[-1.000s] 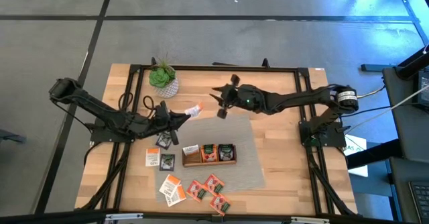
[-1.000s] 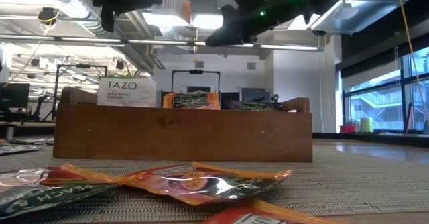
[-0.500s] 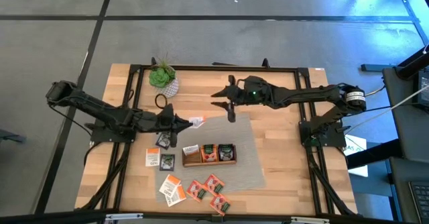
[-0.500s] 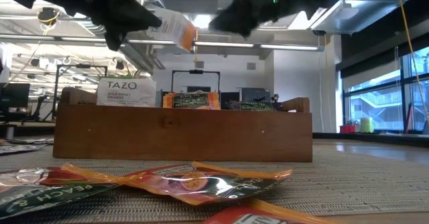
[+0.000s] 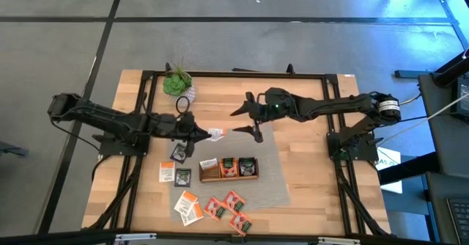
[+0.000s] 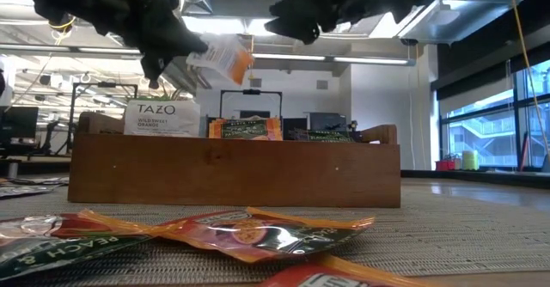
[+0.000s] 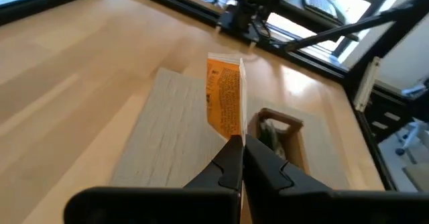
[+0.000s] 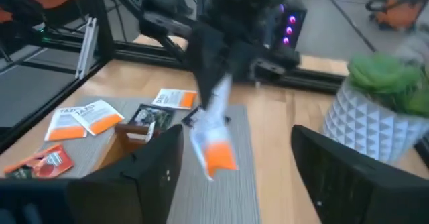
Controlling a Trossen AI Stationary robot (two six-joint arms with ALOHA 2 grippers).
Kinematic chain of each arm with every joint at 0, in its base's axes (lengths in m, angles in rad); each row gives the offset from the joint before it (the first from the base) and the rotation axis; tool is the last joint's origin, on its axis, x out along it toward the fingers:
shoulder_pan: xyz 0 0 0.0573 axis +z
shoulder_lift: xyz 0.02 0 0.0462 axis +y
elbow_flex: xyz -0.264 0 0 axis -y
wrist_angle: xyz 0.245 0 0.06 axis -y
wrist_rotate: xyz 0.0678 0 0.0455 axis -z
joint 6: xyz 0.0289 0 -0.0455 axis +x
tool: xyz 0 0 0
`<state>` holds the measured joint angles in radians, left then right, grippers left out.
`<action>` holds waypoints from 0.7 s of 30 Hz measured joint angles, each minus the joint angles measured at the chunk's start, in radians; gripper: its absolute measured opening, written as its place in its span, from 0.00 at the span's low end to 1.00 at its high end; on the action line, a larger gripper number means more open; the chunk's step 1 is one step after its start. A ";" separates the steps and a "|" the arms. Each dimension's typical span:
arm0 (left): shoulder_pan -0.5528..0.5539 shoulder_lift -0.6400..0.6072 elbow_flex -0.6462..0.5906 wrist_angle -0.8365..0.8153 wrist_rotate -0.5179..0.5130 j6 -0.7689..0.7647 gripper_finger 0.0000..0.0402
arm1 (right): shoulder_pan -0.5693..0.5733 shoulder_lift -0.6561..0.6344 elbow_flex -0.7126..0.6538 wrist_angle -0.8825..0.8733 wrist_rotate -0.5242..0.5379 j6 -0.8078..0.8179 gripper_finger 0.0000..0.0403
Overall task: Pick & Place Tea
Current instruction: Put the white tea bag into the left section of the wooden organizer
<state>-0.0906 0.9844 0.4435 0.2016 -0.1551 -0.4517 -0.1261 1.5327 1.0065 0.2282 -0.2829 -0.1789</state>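
Observation:
A white-and-orange tea sachet (image 5: 215,134) hangs in the air above the grey mat's (image 5: 267,173) far left corner, with my left gripper (image 5: 203,133) shut on it. In the low view the sachet (image 6: 222,61) is tilted, above the wooden tray (image 6: 232,171). My right gripper (image 5: 246,121) stands open just right of the sachet, its fingers apart from it; its wrist view shows the sachet (image 8: 213,135) ahead between the spread fingers. More tea sachets lie flat on the table, some left of the tray (image 5: 174,174) and some near the front edge (image 5: 216,209). Others stand in the tray (image 5: 229,168). My left gripper pinches the sachet's near end (image 7: 232,133) between its two fingertips. The fingers come almost level from the table's left, slanting a little down. The sachet sticks out past them toward the right arm, standing on edge and lifted clear of the mat.
A green plant in a white pot (image 5: 178,86) stands at the far left, close behind my left arm. Black frame rails (image 5: 234,74) run round the tabletop. Bare wood shows to the right of the mat (image 5: 311,172).
My right gripper has opened wide and swung a little toward the near edge. My left gripper has carried the sachet toward the near edge and downward, turning as it went; in the low view the sachet now hangs lower and more tilted.

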 joint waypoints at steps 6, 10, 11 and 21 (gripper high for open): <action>0.010 0.000 0.000 -0.019 0.055 0.001 0.01 | 0.020 0.035 0.016 0.007 -0.003 0.080 0.74; 0.010 0.002 0.028 -0.044 0.102 0.003 0.01 | 0.014 0.103 0.110 -0.056 -0.043 0.118 0.74; 0.010 0.002 0.036 -0.056 0.102 0.010 0.01 | 0.014 0.122 0.142 -0.093 -0.080 0.118 0.74; 0.009 0.005 0.059 -0.081 0.122 0.070 0.01 | 0.014 0.309 0.399 -0.350 -0.199 0.099 0.74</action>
<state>-0.0812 0.9894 0.5026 0.1204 -0.0328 -0.3813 -0.1116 1.8416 1.4055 -0.1219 -0.4816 -0.0802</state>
